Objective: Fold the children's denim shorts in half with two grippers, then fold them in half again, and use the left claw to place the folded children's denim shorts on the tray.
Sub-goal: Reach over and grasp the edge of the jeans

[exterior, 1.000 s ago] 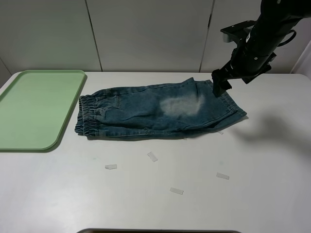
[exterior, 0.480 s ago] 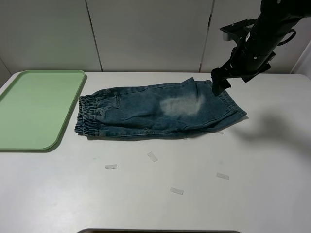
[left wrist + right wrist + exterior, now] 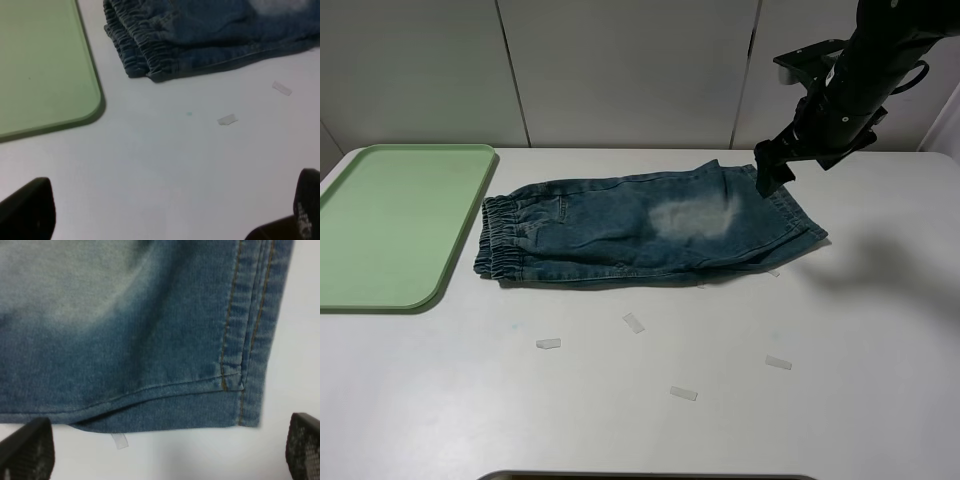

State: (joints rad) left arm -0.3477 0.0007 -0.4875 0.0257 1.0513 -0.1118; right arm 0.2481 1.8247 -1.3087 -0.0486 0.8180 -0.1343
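Note:
The children's denim shorts (image 3: pixel 640 228) lie flat on the white table, folded lengthwise, with the elastic waistband toward the tray (image 3: pixel 390 225) and the leg hem to the right. My right gripper (image 3: pixel 775 172) hangs just above the hem end, open. In the right wrist view its fingertips (image 3: pixel 25 450) stand wide apart over the hem and seam of the shorts (image 3: pixel 125 330), holding nothing. The left gripper (image 3: pixel 165 220) is open above bare table in the left wrist view, short of the waistband (image 3: pixel 145 55) and the tray's corner (image 3: pixel 75 100). The left arm is outside the exterior view.
Several small white tape scraps (image 3: pixel 634 322) lie on the table in front of the shorts, and two of them (image 3: pixel 227 119) show near the left gripper. A white panelled wall stands behind the table. The pale-green tray holds nothing.

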